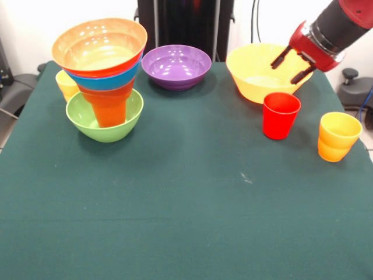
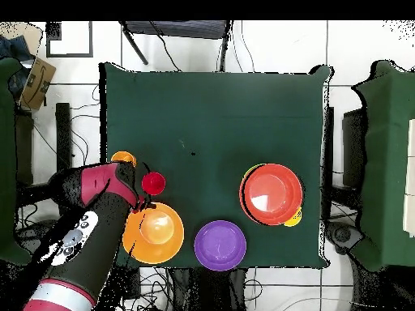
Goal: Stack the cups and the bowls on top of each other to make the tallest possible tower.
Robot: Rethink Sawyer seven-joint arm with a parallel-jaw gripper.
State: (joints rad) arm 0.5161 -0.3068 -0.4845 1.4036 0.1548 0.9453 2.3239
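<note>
The tower stands at the left: a green bowl (image 1: 105, 123) as base, an orange cup (image 1: 109, 108) in it, then a blue bowl (image 1: 111, 82), a thin red-orange rim and a wide orange bowl (image 1: 99, 45) on top. From overhead the tower (image 2: 273, 194) shows its orange top. A yellow cup (image 1: 65, 84) stands behind it. A purple bowl (image 1: 176, 66), a big yellow bowl (image 1: 256, 73), a red cup (image 1: 281, 115) and a yellow-orange cup (image 1: 338, 136) stand apart on the table. My gripper (image 1: 291, 65) is open and empty, above the yellow bowl's right rim, just behind the red cup.
The green table (image 1: 186, 198) ends close to the yellow-orange cup on the right. In the overhead view my arm (image 2: 89, 227) comes in from the lower left over the yellow bowl (image 2: 158, 235); the red cup (image 2: 153, 182) and purple bowl (image 2: 220, 244) are near it.
</note>
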